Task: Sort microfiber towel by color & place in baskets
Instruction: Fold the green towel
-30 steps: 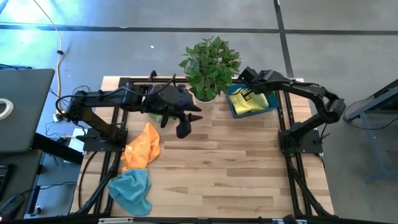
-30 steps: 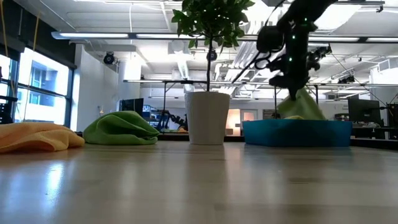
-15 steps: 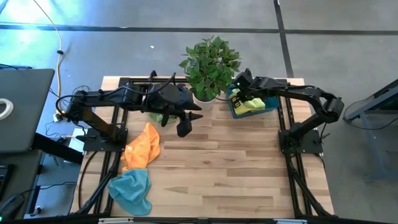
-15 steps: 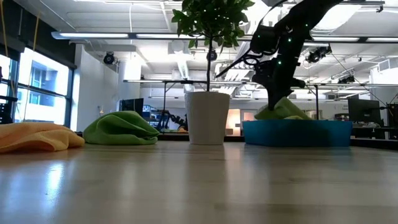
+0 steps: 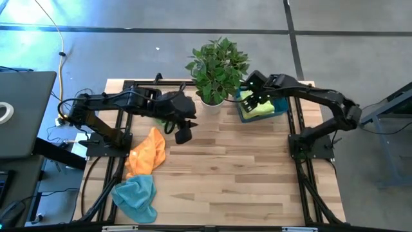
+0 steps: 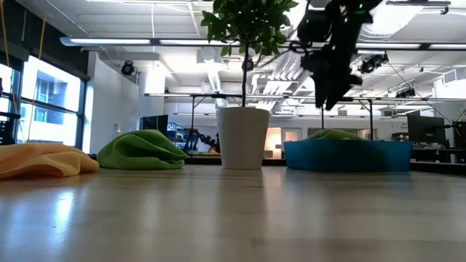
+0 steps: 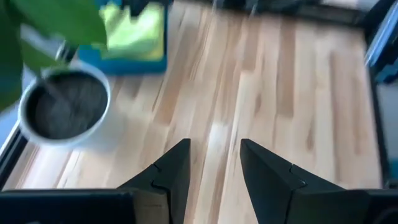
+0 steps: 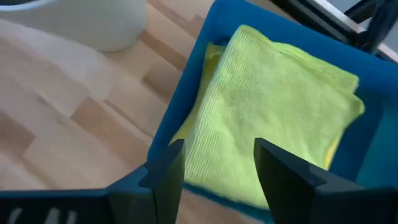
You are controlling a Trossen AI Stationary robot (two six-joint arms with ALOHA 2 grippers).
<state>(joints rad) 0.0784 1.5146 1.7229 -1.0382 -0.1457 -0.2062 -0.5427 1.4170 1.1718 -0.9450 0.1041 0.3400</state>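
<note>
The right gripper (image 5: 256,101) is hanging over the blue basket (image 8: 193,106) at the far right of the table, its fingers spread with nothing between them; a lime-green towel (image 8: 273,106) is lying in the basket on top of a yellow one (image 8: 211,53). The left gripper (image 5: 183,134) is hovering over bare wood near the middle, fingers parted and empty; a green towel (image 6: 140,151) is sitting behind that arm beside the white plant pot (image 6: 243,137), an orange towel (image 5: 147,152) is lying at the left edge, and a teal towel (image 5: 136,196) is lying at the near left corner.

The likely trouble is sorting: lime-green and yellow are sharing one basket, and no second basket is showing, so colours may be getting mixed. The lime-green towel is also bulging above the rim, so one more could be sliding off onto the table. The plant (image 5: 217,62) is standing close beside the basket, and a swinging arm could be brushing its leaves or tipping the pot.

The table (image 5: 257,174) is pale butcher-block planks in a black frame; the floor around it is grey concrete, and behind is a bright workshop with ceiling lights, windows and benches.
</note>
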